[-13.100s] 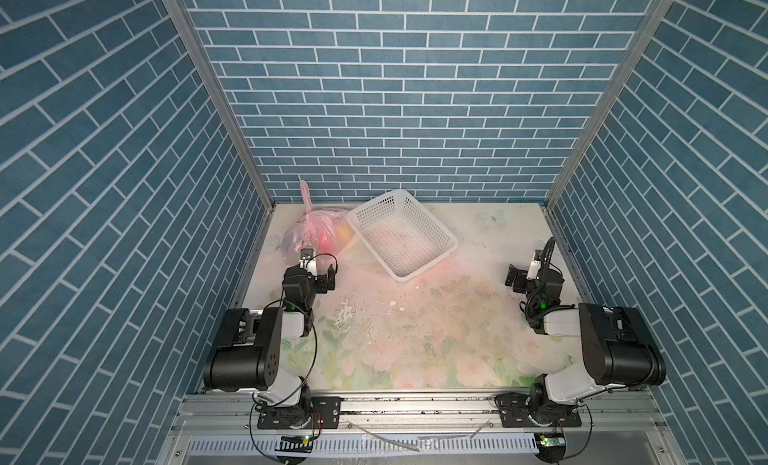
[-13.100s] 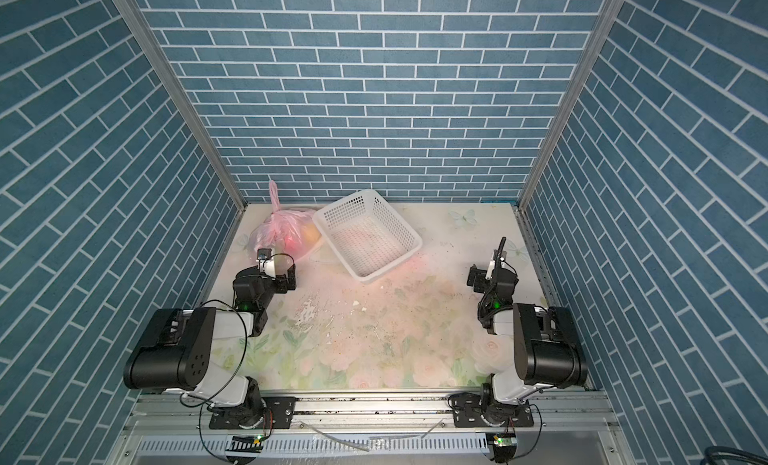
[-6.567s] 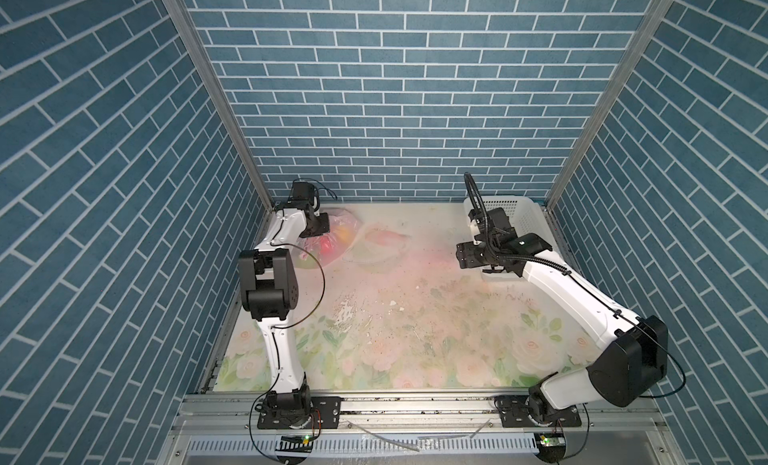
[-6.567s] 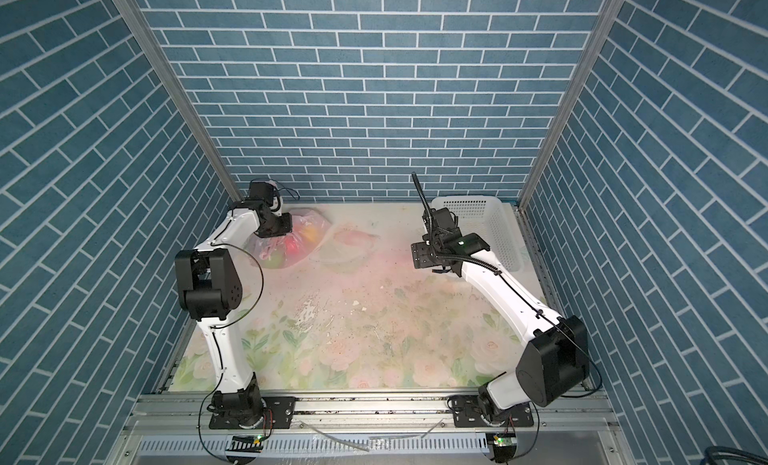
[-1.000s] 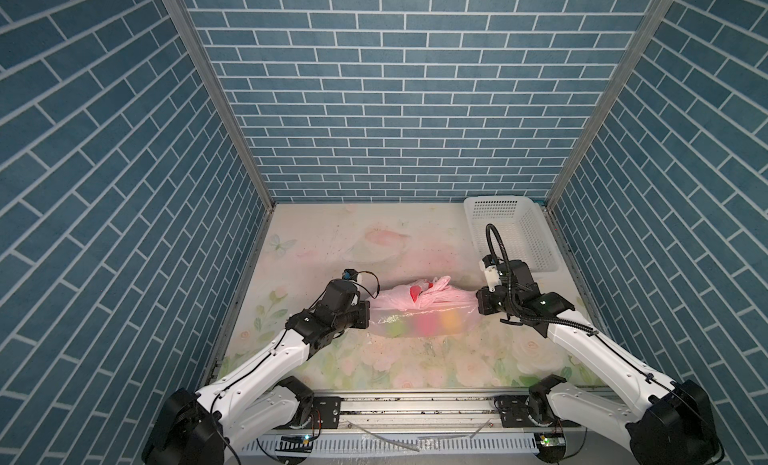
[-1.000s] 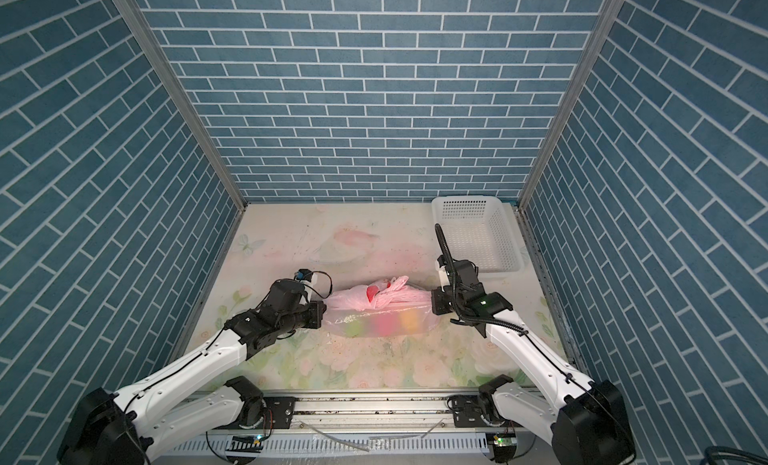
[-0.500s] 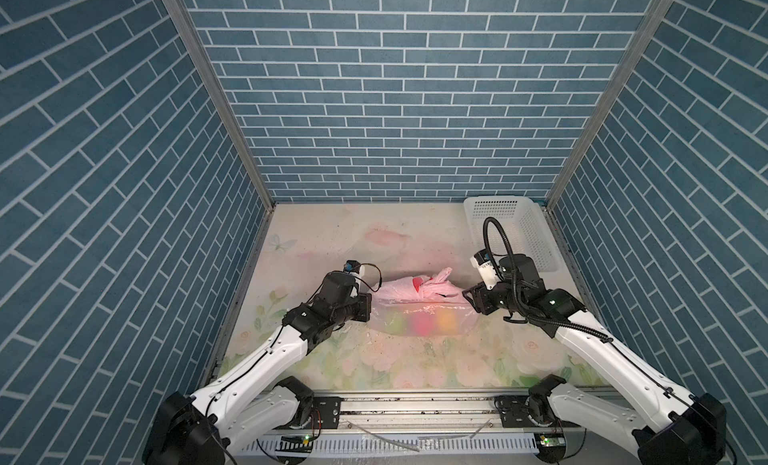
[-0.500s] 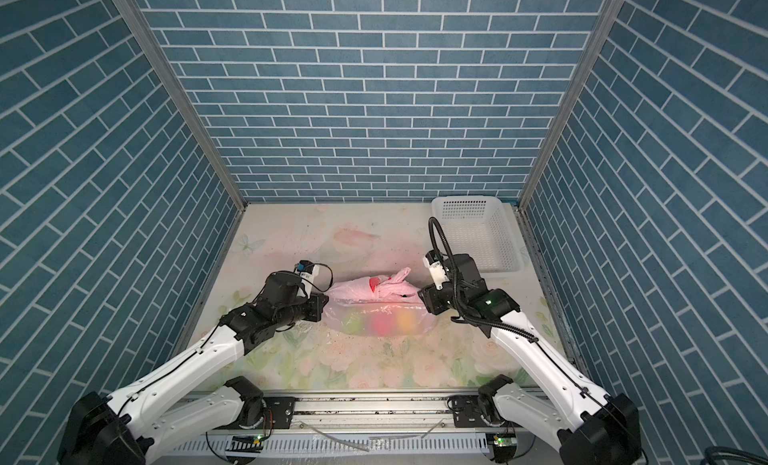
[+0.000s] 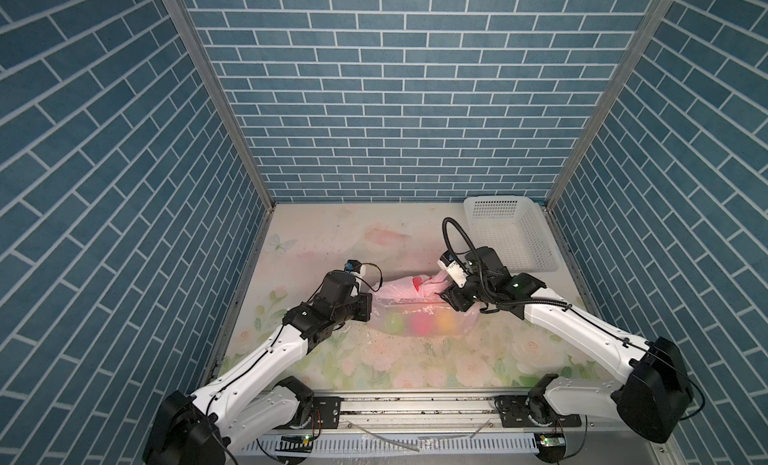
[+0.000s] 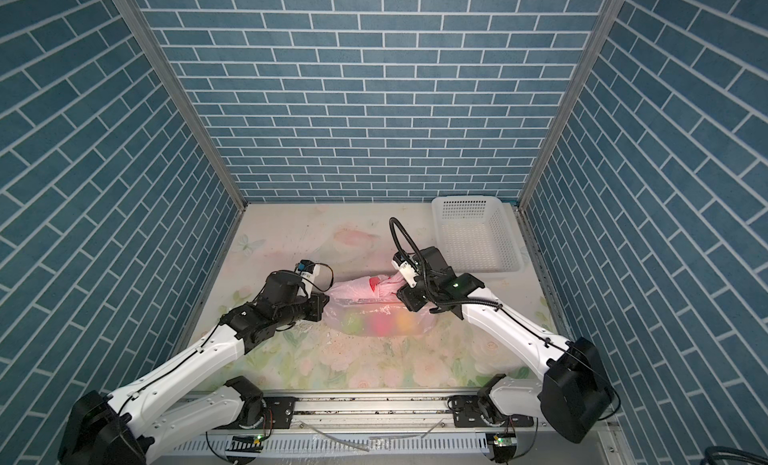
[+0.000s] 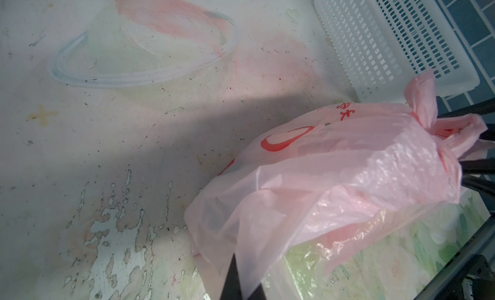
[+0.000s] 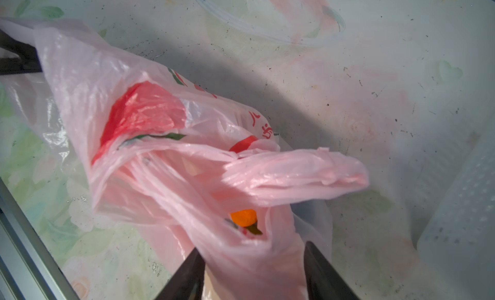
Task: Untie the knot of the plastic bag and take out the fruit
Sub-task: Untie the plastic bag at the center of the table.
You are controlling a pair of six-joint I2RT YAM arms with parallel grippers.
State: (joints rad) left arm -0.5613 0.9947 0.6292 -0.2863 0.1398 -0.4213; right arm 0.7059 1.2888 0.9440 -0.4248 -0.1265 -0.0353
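near edge: a metal rail [image 9: 415, 405] carries both arm bases, and the arms reach inward over the table
left gripper [image 11: 242, 282]: clenched on a fold of the plastic bag [image 9: 397, 290] at the bag's end toward the left edge, pink film pinched between the dark fingers
right gripper [image 12: 253, 249]: jaws stand well parted around the bag's other end; film fills the gap, no pinch shows
plastic bag: lies lengthwise between the two grippers, about mid-table and somewhat toward the near edge; its upper side is raised, its lower side sags onto the table
fruit [image 9: 419, 323]: inside the bag, green, red and orange blurs through the film in both top views; an orange piece [image 12: 243, 217] shows through a gap in the right wrist view
knot [image 11: 426, 121]: twisted bunch at the bag's end by the right gripper, one tail upright; tied or loose cannot be told
surface: table [image 9: 332, 234] with a pale floral print, worn and flaked in patches
basket [image 9: 492, 213]: white, perforated, in the far right corner, apart from the bag
room: blue brick-pattern walls [image 9: 395, 110] on the left, far and right sides
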